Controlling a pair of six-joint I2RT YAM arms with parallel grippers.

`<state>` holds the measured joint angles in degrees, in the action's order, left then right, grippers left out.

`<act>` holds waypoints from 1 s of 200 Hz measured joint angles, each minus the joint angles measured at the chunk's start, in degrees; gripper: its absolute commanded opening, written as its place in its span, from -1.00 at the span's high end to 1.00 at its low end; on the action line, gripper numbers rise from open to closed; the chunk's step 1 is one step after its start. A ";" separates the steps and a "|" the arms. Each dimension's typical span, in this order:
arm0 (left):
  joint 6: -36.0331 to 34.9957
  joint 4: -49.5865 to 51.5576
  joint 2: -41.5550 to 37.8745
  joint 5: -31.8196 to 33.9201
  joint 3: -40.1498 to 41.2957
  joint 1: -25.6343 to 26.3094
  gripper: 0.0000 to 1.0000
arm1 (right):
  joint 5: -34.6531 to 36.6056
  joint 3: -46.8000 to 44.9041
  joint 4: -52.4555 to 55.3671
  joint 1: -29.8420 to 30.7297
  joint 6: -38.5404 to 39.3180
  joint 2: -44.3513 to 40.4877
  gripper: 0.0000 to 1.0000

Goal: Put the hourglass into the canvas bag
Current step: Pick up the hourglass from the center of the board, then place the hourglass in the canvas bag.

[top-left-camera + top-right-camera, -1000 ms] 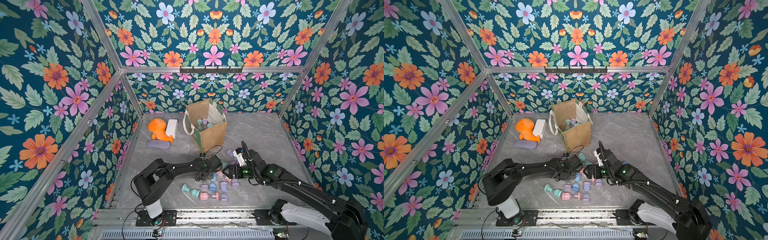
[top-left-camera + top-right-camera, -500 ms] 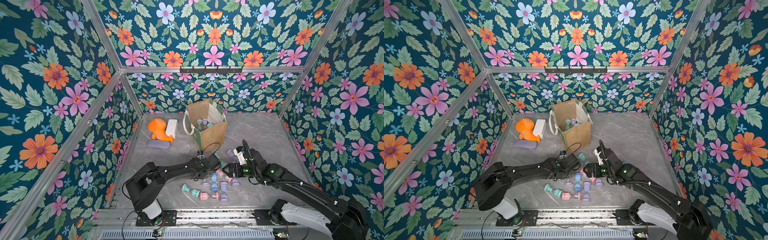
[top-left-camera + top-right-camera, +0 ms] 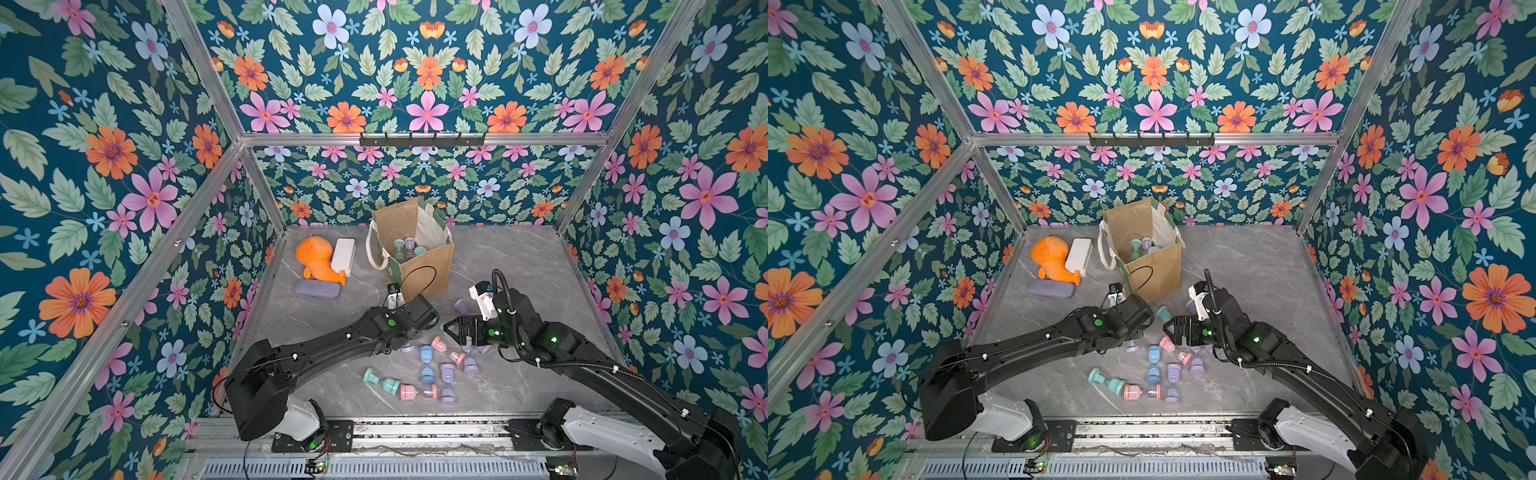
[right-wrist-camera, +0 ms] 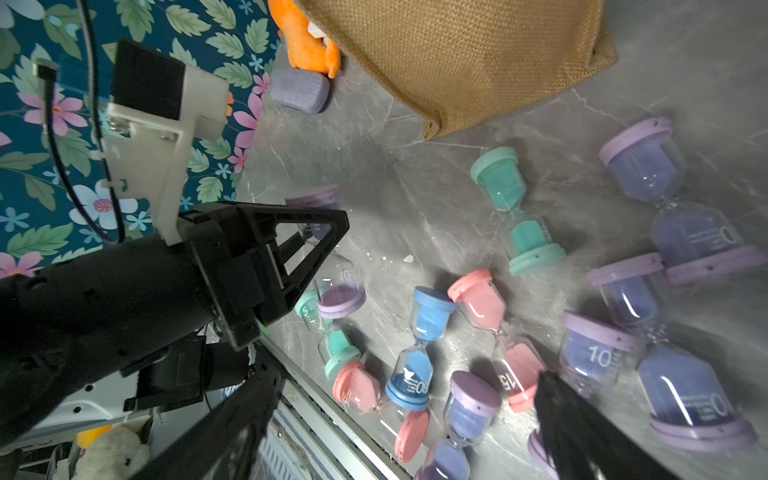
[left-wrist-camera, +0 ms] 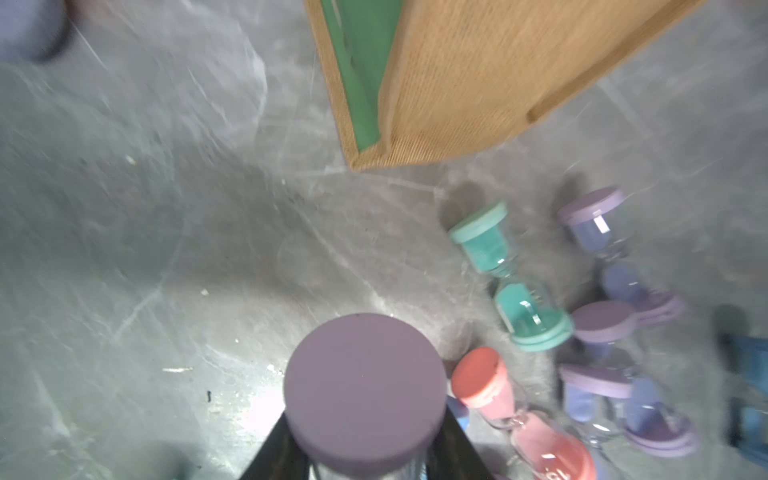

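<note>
One purple hourglass (image 5: 365, 395) is clamped in the left pincer (image 4: 324, 249). The black fingers (image 5: 270, 457) close on its glass just below the round cap that faces the wrist camera. It is outside the canvas bag (image 3: 424, 274), low over the grey marbled worktop (image 3: 519, 270) and near the bag's front corner. I cannot tell whether its lower cap touches the surface. In both top views the left wrist covers nearly all of it.

The right pincer (image 3: 451, 328) has its jaws wide apart and holds nothing. It points toward the left pincer and hovers above the scattered hourglasses.

The canvas bag stands upright at the back of the worktop with its mouth open. Its white rope handle (image 3: 372, 255) hangs down one side, and a dark green panel shows beside the tan front. Several hourglass caps (image 3: 409, 245), teal and purple, show inside it.

Many loose hourglasses lie on their sides between the two arms. Among them are a teal hourglass (image 3: 380, 380), a pink hourglass (image 3: 417, 391) touching its end, a blue hourglass (image 3: 426, 363), and several purple ones. Another purple one (image 3: 460, 306) sits just beside the right wrist, close to the bag.

Left of the bag is an orange plush toy (image 3: 316, 259) with a white box (image 3: 343, 256) against it. A grey-purple case (image 3: 316, 289) lies just in front of them.
</note>
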<state>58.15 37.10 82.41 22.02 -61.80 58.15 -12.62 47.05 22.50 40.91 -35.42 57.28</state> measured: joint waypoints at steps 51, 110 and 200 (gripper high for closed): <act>-6.60 2.58 -6.56 3.74 -7.50 -1.29 0.20 | -1.64 6.78 -0.37 -0.52 0.92 2.21 -0.99; -17.14 1.51 -5.60 4.26 -20.52 -6.62 0.20 | -2.38 13.66 -0.92 -3.08 1.11 5.79 -0.99; -24.61 -6.19 10.03 -3.41 -37.53 -21.20 0.28 | -2.16 20.35 -1.88 -6.51 3.06 12.33 -0.99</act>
<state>33.54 30.92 92.44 18.61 -99.33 36.95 -14.79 67.40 20.62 34.39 -32.36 69.60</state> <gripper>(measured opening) 0.395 0.993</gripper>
